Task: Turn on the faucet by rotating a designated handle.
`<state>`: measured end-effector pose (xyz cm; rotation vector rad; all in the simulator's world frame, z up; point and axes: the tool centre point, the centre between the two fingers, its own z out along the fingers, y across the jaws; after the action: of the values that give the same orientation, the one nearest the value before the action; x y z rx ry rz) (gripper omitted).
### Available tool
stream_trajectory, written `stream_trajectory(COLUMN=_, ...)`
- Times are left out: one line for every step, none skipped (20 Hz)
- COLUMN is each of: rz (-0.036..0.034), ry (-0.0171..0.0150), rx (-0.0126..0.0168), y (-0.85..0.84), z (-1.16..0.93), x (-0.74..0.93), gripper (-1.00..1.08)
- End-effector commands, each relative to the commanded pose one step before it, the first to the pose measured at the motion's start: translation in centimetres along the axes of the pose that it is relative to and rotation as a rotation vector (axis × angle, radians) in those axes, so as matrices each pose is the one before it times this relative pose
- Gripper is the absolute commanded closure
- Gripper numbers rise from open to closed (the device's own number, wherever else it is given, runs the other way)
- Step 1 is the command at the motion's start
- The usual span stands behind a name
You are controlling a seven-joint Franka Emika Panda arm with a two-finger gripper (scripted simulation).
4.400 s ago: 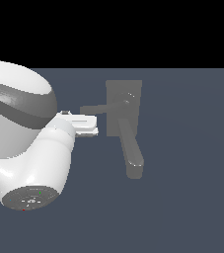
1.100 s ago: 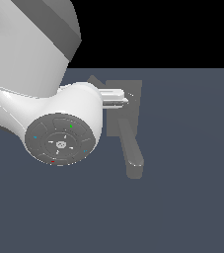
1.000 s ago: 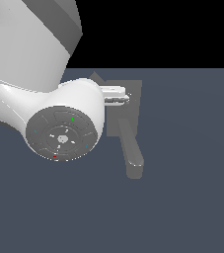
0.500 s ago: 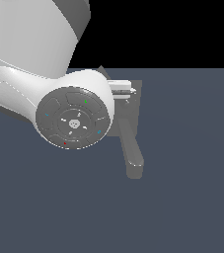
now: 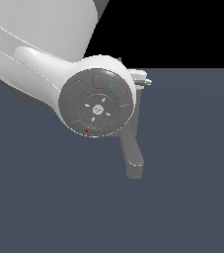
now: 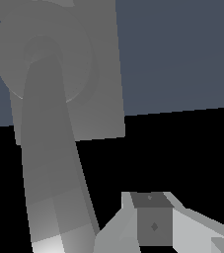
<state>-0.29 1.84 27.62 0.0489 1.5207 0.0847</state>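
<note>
Arm (image 5: 59, 74) hides faucet (image 5: 133, 158) block, handle.

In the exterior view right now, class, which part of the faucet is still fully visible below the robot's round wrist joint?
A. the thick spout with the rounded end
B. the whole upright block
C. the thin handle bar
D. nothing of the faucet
A: the spout sticks out below the robot arm, which covers most of the faucet's block, and no handle bar can be made out there.
</note>
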Motion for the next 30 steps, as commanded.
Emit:
stream_trajectory(rz=-0.06465, ry=0.05413, rx=-0.03285, y=-0.427, z=0.333, x=-0.844, gripper=1.08)
stream_trajectory(rz=-0.00003, ry=-0.00084, rx=0.00006, y=-0.280, z=0.003, x=-0.299, gripper=1.08)
stream_trajectory(rz=-0.00005, ry=-0.00097, rx=0.00006, y=-0.280, z=0.001, x=-0.305, gripper=1.08)
stream_trajectory(rz=0.00000, ry=0.00000, rx=0.00000, y=0.000, z=0.000, x=0.000, gripper=1.08)
stream_trajectory(rz=0.07090, ry=-0.06293, rx=0.01160, y=0.091, z=-0.202, x=0.452, gripper=1.08)
stream_trajectory(rz=-0.00317, ry=0.00288, rx=-0.00051, y=-0.311, z=0.012, x=-0.098, gripper=1.08)
stream_trajectory(rz=-0.00318, ry=0.00287, rx=-0.00051, y=-0.310, z=0.012, x=-0.098, gripper=1.08)
stream_trajectory(rz=-0.00318, ry=0.00287, rx=-0.00051, y=-0.310, z=0.013, x=-0.098, gripper=1.08)
stream_trajectory(rz=-0.00318, ry=0.00287, rx=-0.00051, y=-0.310, z=0.013, x=-0.098, gripper=1.08)
stream_trajectory(rz=-0.00318, ry=0.00286, rx=-0.00051, y=-0.309, z=0.013, x=-0.098, gripper=1.08)
stream_trajectory(rz=-0.00317, ry=0.00284, rx=-0.00051, y=-0.309, z=0.013, x=-0.099, gripper=1.08)
stream_trajectory(rz=-0.00319, ry=0.00286, rx=-0.00052, y=-0.308, z=0.013, x=-0.098, gripper=1.08)
stream_trajectory(rz=-0.00315, ry=0.00282, rx=-0.00051, y=-0.309, z=0.012, x=-0.099, gripper=1.08)
stream_trajectory(rz=-0.00318, ry=0.00283, rx=-0.00051, y=-0.308, z=0.013, x=-0.098, gripper=1.08)
stream_trajectory(rz=-0.00318, ry=0.00283, rx=-0.00052, y=-0.307, z=0.013, x=-0.098, gripper=1.08)
stream_trajectory(rz=-0.00316, ry=0.00280, rx=-0.00051, y=-0.308, z=0.013, x=-0.099, gripper=1.08)
stream_trajectory(rz=-0.00319, ry=0.00282, rx=-0.00052, y=-0.306, z=0.014, x=-0.098, gripper=1.08)
stream_trajectory(rz=-0.00315, ry=0.00278, rx=-0.00051, y=-0.307, z=0.013, x=-0.100, gripper=1.08)
stream_trajectory(rz=-0.00317, ry=0.00279, rx=-0.00052, y=-0.306, z=0.014, x=-0.098, gripper=1.08)
stream_trajectory(rz=-0.00316, ry=0.00276, rx=-0.00052, y=-0.306, z=0.014, x=-0.099, gripper=1.08)
stream_trajectory(rz=-0.00318, ry=0.00278, rx=-0.00052, y=-0.304, z=0.015, x=-0.098, gripper=1.08)
stream_trajectory(rz=-0.00315, ry=0.00273, rx=-0.00052, y=-0.305, z=0.014, x=-0.100, gripper=1.08)
stream_trajectory(rz=-0.00320, ry=0.00276, rx=-0.00052, y=-0.303, z=0.016, x=-0.098, gripper=1.08)
stream_trajectory(rz=-0.00316, ry=0.00271, rx=-0.00052, y=-0.304, z=0.015, x=-0.100, gripper=1.08)
stream_trajectory(rz=-0.00320, ry=0.00272, rx=-0.00053, y=-0.302, z=0.016, x=-0.099, gripper=1.08)
stream_trajectory(rz=-0.00317, ry=0.00266, rx=-0.00053, y=-0.303, z=0.016, x=-0.101, gripper=1.08)
stream_trajectory(rz=-0.00319, ry=0.00263, rx=-0.00053, y=-0.302, z=0.018, x=-0.102, gripper=1.08)
stream_trajectory(rz=0.00000, ry=0.00000, rx=0.00000, y=0.000, z=0.000, x=0.000, gripper=1.08)
stream_trajectory(rz=0.05634, ry=-0.07938, rx=0.02289, y=0.516, z=0.073, x=1.090, gripper=1.08)
stream_trajectory(rz=0.02276, ry=-0.03206, rx=0.00925, y=-1.225, z=-1.088, x=-1.572, gripper=1.08)
